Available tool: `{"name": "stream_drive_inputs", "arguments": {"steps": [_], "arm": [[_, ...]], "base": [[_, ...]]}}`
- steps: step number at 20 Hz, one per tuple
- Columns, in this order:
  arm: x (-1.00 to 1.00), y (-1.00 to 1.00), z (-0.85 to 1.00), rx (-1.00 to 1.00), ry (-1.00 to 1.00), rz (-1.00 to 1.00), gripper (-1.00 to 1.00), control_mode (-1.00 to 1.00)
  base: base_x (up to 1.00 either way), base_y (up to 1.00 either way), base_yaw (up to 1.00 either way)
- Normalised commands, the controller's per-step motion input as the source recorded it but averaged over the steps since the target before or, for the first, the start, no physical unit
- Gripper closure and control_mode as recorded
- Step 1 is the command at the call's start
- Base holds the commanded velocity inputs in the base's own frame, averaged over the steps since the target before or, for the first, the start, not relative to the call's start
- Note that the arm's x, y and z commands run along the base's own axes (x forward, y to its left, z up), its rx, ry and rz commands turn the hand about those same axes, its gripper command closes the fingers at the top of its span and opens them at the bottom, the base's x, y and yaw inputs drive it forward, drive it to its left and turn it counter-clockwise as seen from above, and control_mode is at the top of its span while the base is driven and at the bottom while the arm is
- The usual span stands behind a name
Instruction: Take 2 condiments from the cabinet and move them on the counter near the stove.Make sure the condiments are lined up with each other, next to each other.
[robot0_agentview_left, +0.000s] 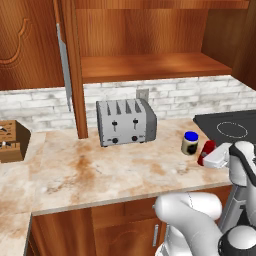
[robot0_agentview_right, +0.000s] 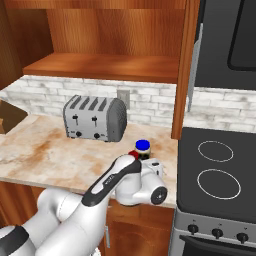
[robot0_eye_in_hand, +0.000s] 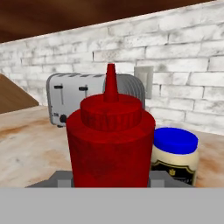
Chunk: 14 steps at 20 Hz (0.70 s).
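Fingers (robot0_eye_in_hand: 109, 183) closed tight on red squeeze bottle (robot0_eye_in_hand: 110, 144), gripped low on its body, bottle upright with pointed cap up. In the left base view, red squeeze bottle (robot0_agentview_left: 206, 151) low over tabletop (robot0_agentview_left: 100, 170) at its right end, near the front edge and just left of stove (robot0_agentview_left: 230, 127); whether its base touches the tabletop cannot be told, since the white hand covers it. Cream jar (robot0_agentview_left: 190, 143) with blue lid upright on tabletop just beside the bottle, a little further back toward the brick wall (robot0_agentview_left: 40, 102). In the hand view, cream jar (robot0_eye_in_hand: 175, 159) right of and behind the bottle, dark label facing the camera, the two close together or touching. In the right base view, cream jar (robot0_agentview_right: 142, 149) just behind the arm's wrist, left of the stove (robot0_agentview_right: 215, 170), with only a sliver of red squeeze bottle (robot0_agentview_right: 134, 154) showing above the wrist.

Silver toaster (robot0_agentview_left: 126, 121) further left along the tabletop's back edge, under the cabinet (robot0_agentview_left: 145, 67), shelf bare, door swung open at the left. Wall outlet (robot0_agentview_left: 142, 94) on the brick wall just behind the toaster. Wooden knife block (robot0_agentview_left: 12, 141) at the tabletop's far left edge.
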Motion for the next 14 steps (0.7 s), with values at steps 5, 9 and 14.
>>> {"name": "stream_drive_inputs", "arguments": {"steps": [5, 9, 14], "arm": [[0.31, -0.06, -0.21, 0.0, 0.0, 0.0, 1.0, -1.0], [0.29, -0.13, -0.21, 0.0, 0.0, 0.0, 1.0, -1.0], [0.3, -0.22, -0.2, 0.0, 0.0, 0.0, 1.0, -1.0]], "base": [[0.0, 0.0, 0.0], [0.0, 0.0, 0.0], [0.0, 0.0, 0.0]]}}
